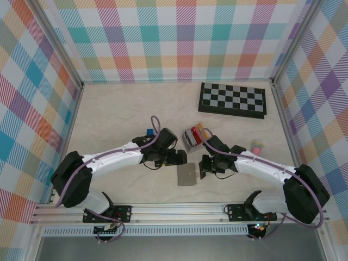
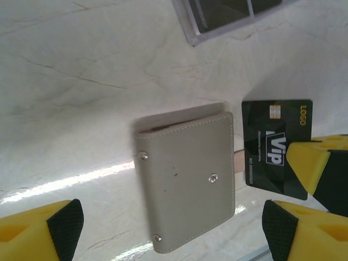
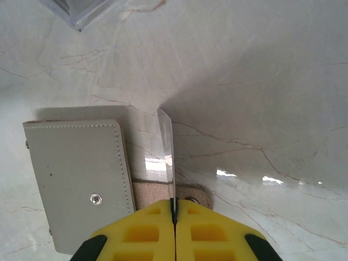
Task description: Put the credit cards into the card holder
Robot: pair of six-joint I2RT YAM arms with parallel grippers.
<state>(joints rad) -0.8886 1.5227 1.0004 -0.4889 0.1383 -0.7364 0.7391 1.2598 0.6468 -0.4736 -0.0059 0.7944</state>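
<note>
Yellow fingers of the right tool (image 3: 174, 209) are pinched tight on a black credit card (image 3: 166, 152), held up on its thin edge and sticking straight out from them, its flat face turned to the grey card holder (image 3: 79, 179) just beside it. That holder lies flat and shut on the tabletop (image 3: 261, 81) between the two arms, its longer side running away from them, and the left tool (image 2: 171, 234) hangs over it wide open, holding nothing. The tabletop looks like pale stone, bright checked walls (image 1: 179, 38) stand around it, and a chessboard (image 1: 232, 100) lies at the far right
</note>
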